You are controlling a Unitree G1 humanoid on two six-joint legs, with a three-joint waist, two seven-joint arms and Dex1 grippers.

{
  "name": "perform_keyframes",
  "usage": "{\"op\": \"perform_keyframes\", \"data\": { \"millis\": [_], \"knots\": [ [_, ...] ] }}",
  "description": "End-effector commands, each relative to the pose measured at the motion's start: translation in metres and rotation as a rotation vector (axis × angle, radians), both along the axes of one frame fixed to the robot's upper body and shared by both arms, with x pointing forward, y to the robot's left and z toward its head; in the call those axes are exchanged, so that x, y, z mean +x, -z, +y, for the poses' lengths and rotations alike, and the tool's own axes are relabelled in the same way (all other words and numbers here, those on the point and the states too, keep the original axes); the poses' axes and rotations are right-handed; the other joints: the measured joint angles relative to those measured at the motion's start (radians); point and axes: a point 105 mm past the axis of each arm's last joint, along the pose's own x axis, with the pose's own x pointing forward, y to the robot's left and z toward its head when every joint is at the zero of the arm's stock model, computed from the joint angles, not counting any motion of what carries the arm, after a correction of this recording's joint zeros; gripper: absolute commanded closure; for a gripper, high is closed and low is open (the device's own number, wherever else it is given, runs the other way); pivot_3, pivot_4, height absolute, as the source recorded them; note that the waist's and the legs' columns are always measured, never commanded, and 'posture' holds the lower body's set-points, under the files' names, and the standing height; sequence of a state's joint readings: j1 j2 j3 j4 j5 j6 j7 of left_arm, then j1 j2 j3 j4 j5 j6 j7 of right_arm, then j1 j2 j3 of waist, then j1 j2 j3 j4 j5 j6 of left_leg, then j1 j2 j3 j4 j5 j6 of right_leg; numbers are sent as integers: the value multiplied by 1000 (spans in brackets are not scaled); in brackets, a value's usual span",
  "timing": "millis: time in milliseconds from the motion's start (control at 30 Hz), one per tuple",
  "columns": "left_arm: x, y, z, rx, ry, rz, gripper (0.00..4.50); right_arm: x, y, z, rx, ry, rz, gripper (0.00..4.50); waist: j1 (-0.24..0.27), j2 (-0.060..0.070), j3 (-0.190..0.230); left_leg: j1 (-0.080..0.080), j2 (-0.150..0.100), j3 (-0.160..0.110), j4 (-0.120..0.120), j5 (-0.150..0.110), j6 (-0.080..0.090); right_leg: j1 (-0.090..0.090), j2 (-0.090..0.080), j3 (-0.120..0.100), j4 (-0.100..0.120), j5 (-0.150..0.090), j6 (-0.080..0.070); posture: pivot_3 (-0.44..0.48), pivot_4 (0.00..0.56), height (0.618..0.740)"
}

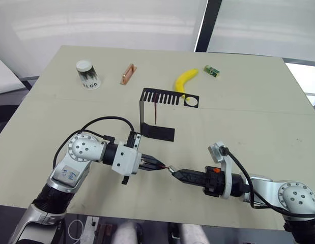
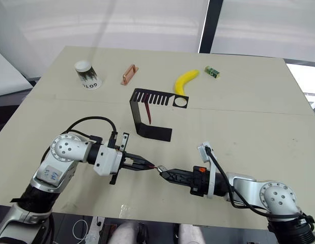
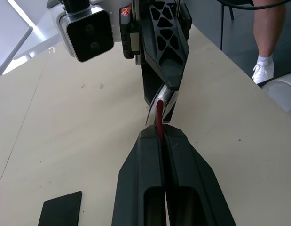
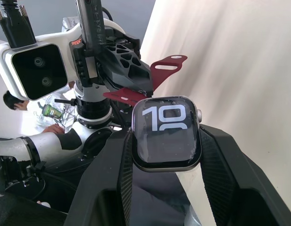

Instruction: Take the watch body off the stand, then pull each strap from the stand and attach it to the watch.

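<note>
**Right wrist view: watch meets strap above the counter**

Right wrist view gives us the watch body (image 4: 166,134) clamped between the right gripper's (image 4: 166,150) fingers, its screen showing pale digits. Just beyond it, one strap (image 4: 154,82) touches the case's far edge, held by the left gripper (image 1: 156,164), whose fingers are closed on it. In the left eye view we see the two grippers meeting tip to tip above the near part of the counter (image 1: 259,117).

Behind them stands the stand (image 1: 156,113), with the other strap (image 1: 155,107) hanging from its slotted top arm. Nothing lies between the grippers and the stand.

Farther back we find a white cup (image 1: 87,74), a copper-coloured bar (image 1: 127,74), a banana (image 1: 185,80) just behind the stand's top arm, and a small green box (image 1: 211,70). We cannot tell what the cup holds.
</note>
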State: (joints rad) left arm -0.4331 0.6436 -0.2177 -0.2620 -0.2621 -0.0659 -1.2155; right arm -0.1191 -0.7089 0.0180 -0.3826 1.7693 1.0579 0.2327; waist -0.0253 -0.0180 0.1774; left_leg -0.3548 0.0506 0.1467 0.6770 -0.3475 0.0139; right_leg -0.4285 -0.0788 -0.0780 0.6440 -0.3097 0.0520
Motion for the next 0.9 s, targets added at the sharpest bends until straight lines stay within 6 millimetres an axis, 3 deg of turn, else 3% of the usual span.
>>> {"op": "perform_keyframes", "data": {
  "millis": [33, 600, 900],
  "knots": [
    [-5, -6, -8, 6, 41, -45, 4500, -3, -5, 4, 17, -22, -17, 2983, 0, 0, 0, 0, 0, 0, 0, 0, 0, 0, 0, 0, 0, 0, 0, 0, 150, 725],
    [-6, -8, -15, 110, 67, -59, 4500, -3, 1, 5, -14, -24, -9, 2983, 0, 0, 0, 0, 0, 0, 0, 0, 0, 0, 0, 0, 0, 0, 0, 0, 150, 725],
    [-7, 1, -18, 151, 52, -57, 4500, -3, 0, 7, -18, -20, -3, 2983, 0, 0, 0, 0, 0, 0, 0, 0, 0, 0, 0, 0, 0, 0, 0, 0, 150, 725]
  ]
}}
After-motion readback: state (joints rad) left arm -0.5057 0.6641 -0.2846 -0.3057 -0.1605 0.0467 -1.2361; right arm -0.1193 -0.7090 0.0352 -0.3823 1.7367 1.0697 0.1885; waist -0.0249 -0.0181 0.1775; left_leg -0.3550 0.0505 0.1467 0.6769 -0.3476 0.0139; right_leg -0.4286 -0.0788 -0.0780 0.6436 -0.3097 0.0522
